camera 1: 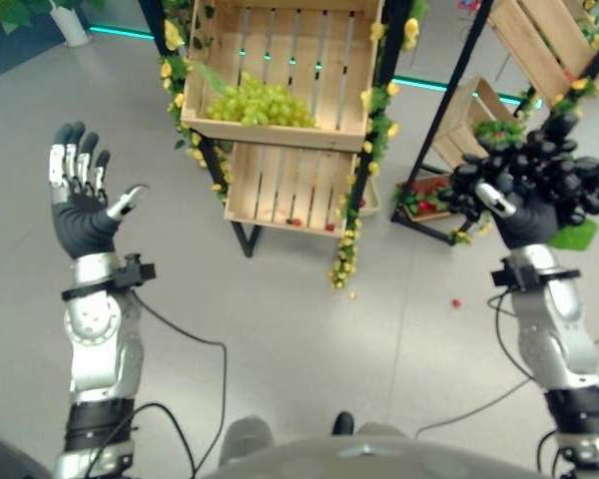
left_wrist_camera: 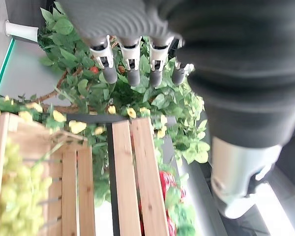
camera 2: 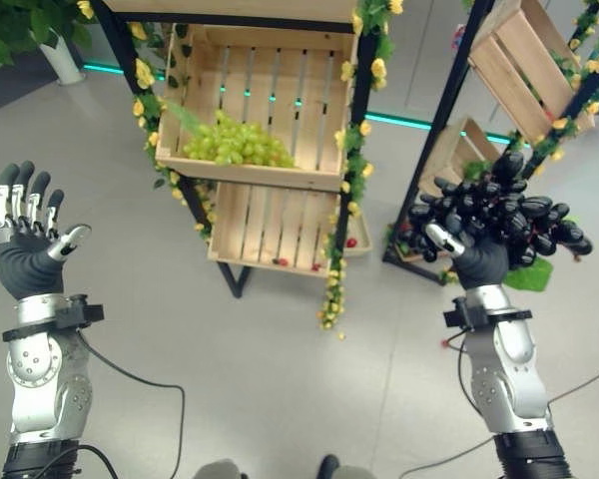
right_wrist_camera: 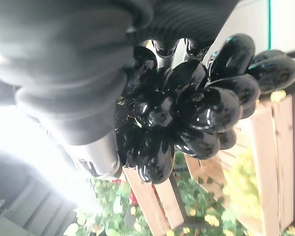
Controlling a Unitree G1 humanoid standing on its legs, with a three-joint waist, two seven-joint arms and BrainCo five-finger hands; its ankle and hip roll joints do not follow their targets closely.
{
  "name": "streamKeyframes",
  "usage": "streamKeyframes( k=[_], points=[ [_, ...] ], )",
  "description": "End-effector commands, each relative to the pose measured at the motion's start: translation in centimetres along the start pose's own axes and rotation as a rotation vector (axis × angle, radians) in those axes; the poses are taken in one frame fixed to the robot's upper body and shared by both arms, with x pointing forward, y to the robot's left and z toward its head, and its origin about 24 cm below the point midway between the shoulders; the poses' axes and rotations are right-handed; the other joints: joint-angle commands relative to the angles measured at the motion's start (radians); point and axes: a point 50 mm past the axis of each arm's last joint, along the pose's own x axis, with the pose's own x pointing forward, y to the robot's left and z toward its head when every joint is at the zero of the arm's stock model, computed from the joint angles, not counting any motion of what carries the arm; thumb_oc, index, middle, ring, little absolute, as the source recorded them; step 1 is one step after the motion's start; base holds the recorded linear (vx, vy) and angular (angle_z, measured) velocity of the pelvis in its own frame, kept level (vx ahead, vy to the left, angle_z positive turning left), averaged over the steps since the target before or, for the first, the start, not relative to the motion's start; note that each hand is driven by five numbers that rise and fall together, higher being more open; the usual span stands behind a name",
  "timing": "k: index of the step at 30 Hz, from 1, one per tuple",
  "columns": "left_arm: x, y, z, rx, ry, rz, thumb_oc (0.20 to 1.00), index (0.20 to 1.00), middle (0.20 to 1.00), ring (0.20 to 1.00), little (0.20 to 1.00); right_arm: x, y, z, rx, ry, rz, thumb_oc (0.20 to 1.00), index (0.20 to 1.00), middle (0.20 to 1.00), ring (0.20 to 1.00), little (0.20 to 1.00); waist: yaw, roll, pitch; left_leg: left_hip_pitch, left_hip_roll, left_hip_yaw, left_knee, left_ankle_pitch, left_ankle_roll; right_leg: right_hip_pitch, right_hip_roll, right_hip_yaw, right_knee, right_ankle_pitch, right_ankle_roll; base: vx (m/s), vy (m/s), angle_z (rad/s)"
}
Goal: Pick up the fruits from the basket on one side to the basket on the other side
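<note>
Left robot hand (camera 1: 80,205): raising upright on a vertical forearm; back of the hand facing the camera; fingers standing straight and together, thumb sticking out sideways; holding nothing
Right robot hand (camera 2: 476,257): lifting at similar height on a vertical forearm; fingers and thumb curling round a bunch of black grapes (camera 2: 504,215)

Grapes (camera 1: 261,103) in upper crate (camera 1: 280,60)

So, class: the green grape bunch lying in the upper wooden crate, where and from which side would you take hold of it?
Take the green grape bunch round its heaped middle, coming from above and the front: the upper crate is open on top, its front lip is low, and the bunch lies near that edge. Curl the left hand's fingers round it, probably gently.
</note>
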Motion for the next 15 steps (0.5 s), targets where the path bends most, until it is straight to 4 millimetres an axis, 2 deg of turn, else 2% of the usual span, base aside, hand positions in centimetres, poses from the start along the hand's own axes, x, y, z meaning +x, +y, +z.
streamKeyframes(
  k=[1,2,3,9,15],
  points=[
    [0.5,0.2,1.1,0.038,-0.050,-0.020,1.000,1.000,1.000,1.000,1.000,1.9,1.5,3.2,-0.035,-0.179,0.088,0.200,0.200,0.200,0.200,0.200,0.007,-0.010,-0.038,-0.009,-0.016,-0.012,-0.097,0.003,0.050,0.028,-0.005,0.003,-0.021,-0.009,0.131,0.17,0.052,-0.32],
    [0.4,0.2,0.8,0.045,-0.038,-0.019,1.000,1.000,1.000,1.000,1.000,2.2,2.0,2.7,-0.034,-0.163,0.108,0.200,0.200,0.200,0.200,0.200,0.025,-0.006,-0.027,-0.025,-0.029,-0.064,-0.154,0.033,0.048,0.028,-0.001,0.021,-0.001,-0.020,0.131,0.16,0.031,-0.33],
    [0.2,0.2,0.7,0.048,-0.030,-0.025,1.000,1.000,1.000,1.000,1.000,2.4,2.4,2.6,-0.046,-0.154,0.126,0.200,0.200,0.200,0.200,0.200,0.033,-0.004,-0.021,-0.026,-0.046,-0.092,-0.149,0.023,0.050,0.033,0.000,0.031,0.014,-0.035,0.130,0.20,0.052,-0.31],
    [-0.5,-0.3,-0.1,0.031,0.026,-0.066,1.000,1.000,1.000,1.000,1.000,2.3,3.6,1.5,-0.027,-0.124,0.154,0.200,0.200,0.200,0.200,0.200,0.034,0.003,-0.043,0.041,-0.074,-0.084,-0.264,0.037,0.069,0.030,-0.005,0.019,0.027,-0.047,0.126,0.15,0.060,-0.25],
    [-1.3,-0.3,-2.4,0.049,0.134,-0.056,1.000,1.000,1.000,1.000,1.000,4.4,6.0,0.5,-0.055,-0.122,0.211,0.200,0.200,0.200,0.200,0.200,0.054,-0.001,-0.045,0.050,-0.095,-0.098,-0.299,0.038,0.083,0.030,-0.012,-0.002,0.012,-0.048,0.128,0.07,0.054,0.31]
  ],
)
